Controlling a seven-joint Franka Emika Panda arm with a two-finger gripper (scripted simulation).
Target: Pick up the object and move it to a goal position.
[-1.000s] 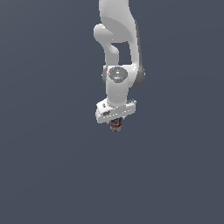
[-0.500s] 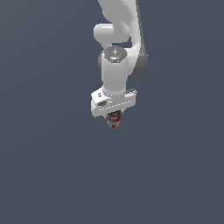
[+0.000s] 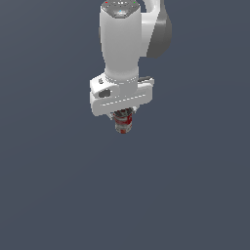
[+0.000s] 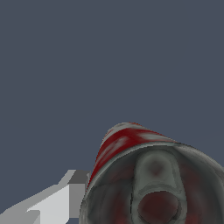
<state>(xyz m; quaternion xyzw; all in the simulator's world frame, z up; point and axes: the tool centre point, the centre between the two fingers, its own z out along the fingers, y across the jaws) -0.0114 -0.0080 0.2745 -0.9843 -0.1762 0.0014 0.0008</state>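
Note:
The small tin can [image 3: 123,124] with a red-and-white label hangs under my white hand in the exterior view, held off the grey floor. My gripper [image 3: 123,117] is shut on it; the fingers are mostly hidden by the hand. In the wrist view the can [image 4: 131,144] fills the lower part, its dark grey lid [image 4: 153,188] facing the camera, and one white-and-grey finger [image 4: 65,197] lies against its side. No goal marker shows in either view.
A plain dark grey floor [image 3: 195,195] fills both views. The white arm [image 3: 127,39] rises above the hand toward the top of the exterior view.
The arm has come toward the camera and toward the exterior view's left, carrying the can with it. The hand and can look larger now.

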